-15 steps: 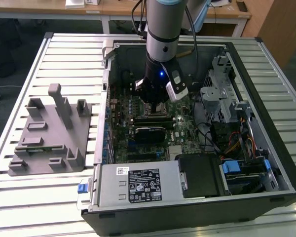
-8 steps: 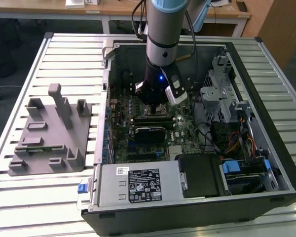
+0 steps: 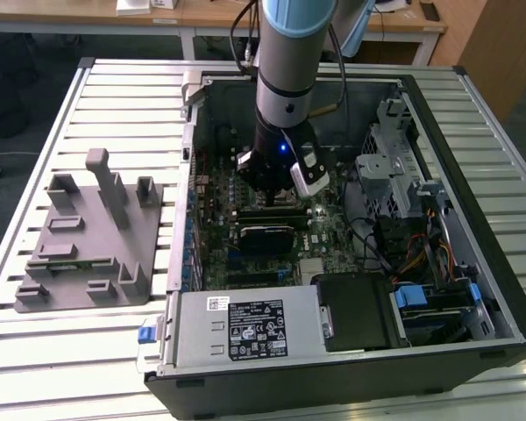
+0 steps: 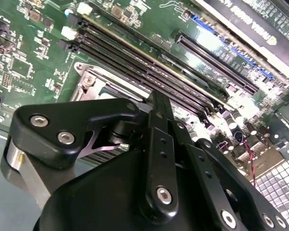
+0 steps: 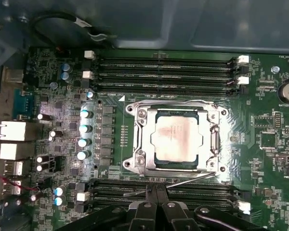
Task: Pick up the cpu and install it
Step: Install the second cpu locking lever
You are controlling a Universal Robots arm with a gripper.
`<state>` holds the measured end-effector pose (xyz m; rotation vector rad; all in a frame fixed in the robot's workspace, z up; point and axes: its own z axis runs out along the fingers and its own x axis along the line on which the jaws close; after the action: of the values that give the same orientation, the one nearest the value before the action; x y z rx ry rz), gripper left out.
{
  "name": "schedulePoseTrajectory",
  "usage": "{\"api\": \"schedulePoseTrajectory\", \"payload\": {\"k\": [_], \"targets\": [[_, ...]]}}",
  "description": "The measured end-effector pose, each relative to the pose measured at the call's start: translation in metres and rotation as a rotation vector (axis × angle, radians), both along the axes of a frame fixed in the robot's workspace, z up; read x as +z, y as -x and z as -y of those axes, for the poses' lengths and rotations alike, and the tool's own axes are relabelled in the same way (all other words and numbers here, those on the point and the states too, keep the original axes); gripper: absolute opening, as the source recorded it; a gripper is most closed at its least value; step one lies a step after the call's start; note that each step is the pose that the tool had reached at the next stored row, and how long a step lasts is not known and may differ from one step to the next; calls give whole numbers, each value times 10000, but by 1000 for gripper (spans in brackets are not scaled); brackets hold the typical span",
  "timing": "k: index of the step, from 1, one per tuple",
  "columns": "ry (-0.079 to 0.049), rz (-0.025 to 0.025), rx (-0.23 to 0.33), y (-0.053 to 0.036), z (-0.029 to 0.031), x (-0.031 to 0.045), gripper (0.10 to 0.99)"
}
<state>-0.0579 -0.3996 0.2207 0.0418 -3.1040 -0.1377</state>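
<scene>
The arm [image 3: 285, 61] reached straight down into the open computer case [image 3: 473, 158], its end effector [image 5: 156, 204] low over the motherboard [image 5: 274, 139]. Its fingers [image 5: 144, 211] looked pressed together, holding nothing. The cpu [image 5: 177, 138] sat in its socket [image 5: 140, 139], metal frame around it, just at 12 o'clock from the fingertips in the first wrist view, apart from them.

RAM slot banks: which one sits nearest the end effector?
The bank crossed by the thin lever, at the end effector in the first wrist view; the other bank lies beyond the cpu, by the case wall.
</scene>
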Motion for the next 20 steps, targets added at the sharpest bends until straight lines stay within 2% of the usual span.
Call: {"api": "schedulePoseTrajectory", "payload": {"k": [8,16,20], "targets": [[-404,0,-1,46,52,-46,114],[-607,0,0,69,62,-97,114],[-803,0,-1,90,88,-106,114]]}}
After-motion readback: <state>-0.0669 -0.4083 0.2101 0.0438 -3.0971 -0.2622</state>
